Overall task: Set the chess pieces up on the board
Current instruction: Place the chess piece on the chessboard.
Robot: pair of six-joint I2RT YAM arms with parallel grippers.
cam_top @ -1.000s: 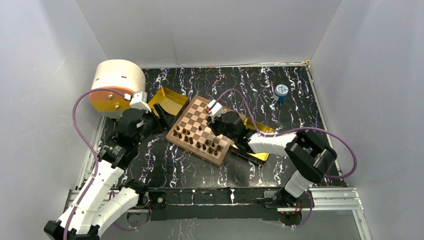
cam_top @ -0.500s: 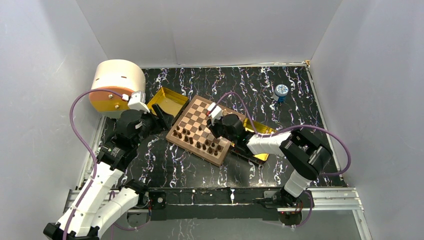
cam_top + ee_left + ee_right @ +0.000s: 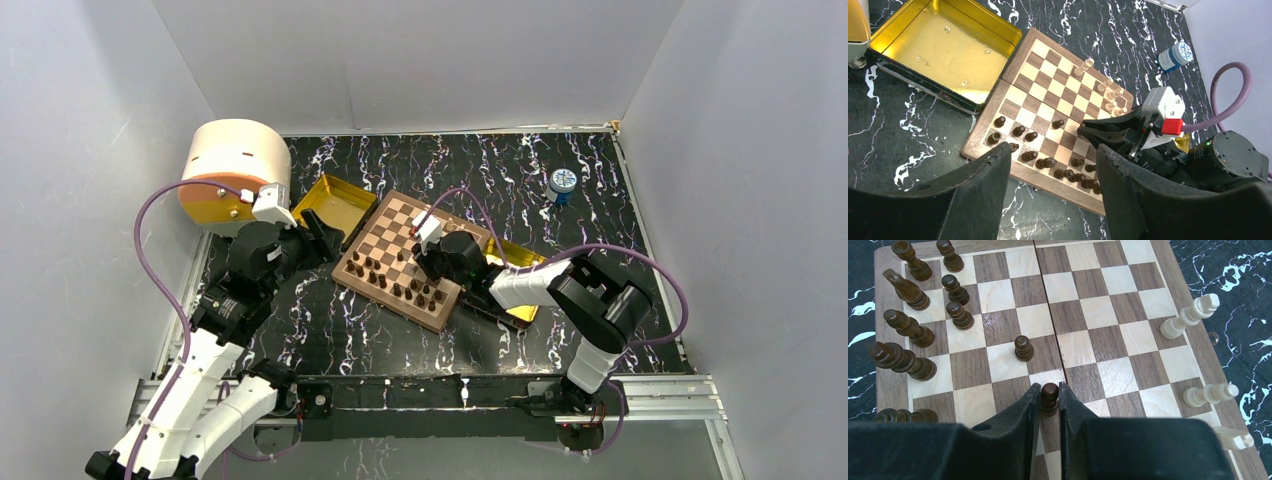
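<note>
L grip (image 3: 1054,150) open, facing board (image 3: 1058,82) | dk pcs (image 3: 1048,162) near rows, lt pcs (image 3: 1113,94) far | gold tray (image 3: 938,45) beside board

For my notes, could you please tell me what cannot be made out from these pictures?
- Right wrist view: the right fingers hide the dark pawn at its base; whether they press or flank it is unclear.
- Right wrist view: they cover near squares of the board and part of one light piece.
- Top external view: the chess pieces are too small to name.
- Left wrist view: the left fingers hide part of the board's rim.
</note>
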